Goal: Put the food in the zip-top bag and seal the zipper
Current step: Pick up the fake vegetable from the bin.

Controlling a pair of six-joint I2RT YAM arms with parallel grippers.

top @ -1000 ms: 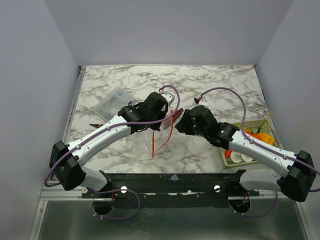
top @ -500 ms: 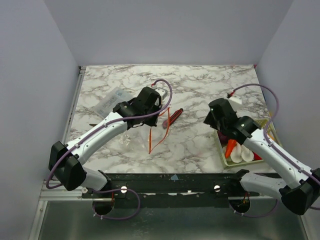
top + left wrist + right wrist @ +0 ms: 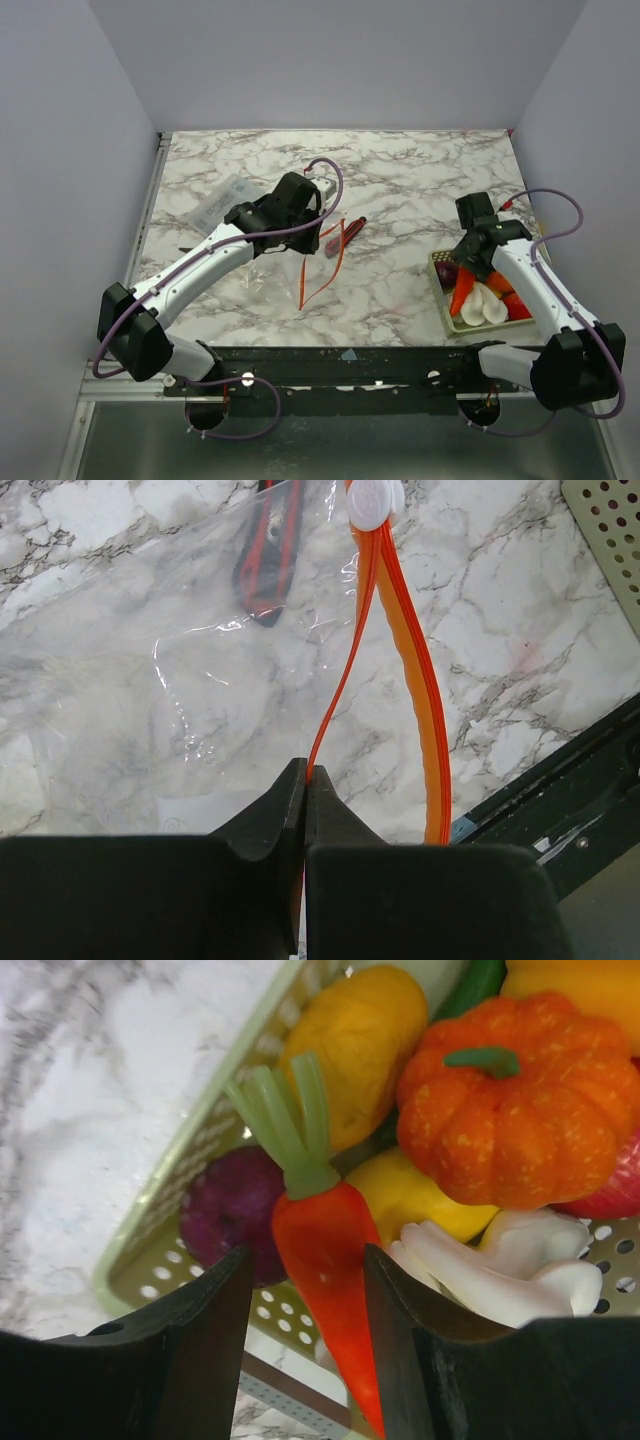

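**Left wrist, right wrist: the pick in hand**

Left tool [image 3: 303, 780] pinches one lip of the zipper [image 3: 405, 660], parting the bag [image 3: 180, 630]. Right tool [image 3: 305, 1260], spread, straddles the carrot [image 3: 335, 1310] in the basket [image 3: 170, 1185]; it should descend, then close on the thick shoulder.

Table [image 3: 400, 180] is carrying one zip-top bag [image 3: 180, 680], one other clear bag [image 3: 225, 198], one red-and-black stick [image 3: 347, 232], and one basket [image 3: 180, 1160] holding one carrot [image 3: 325, 1250] and one pumpkin [image 3: 510, 1120].

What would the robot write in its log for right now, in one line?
left fingers: shut on zipper | bag: mouth open | right fingers: open over carrot in basket
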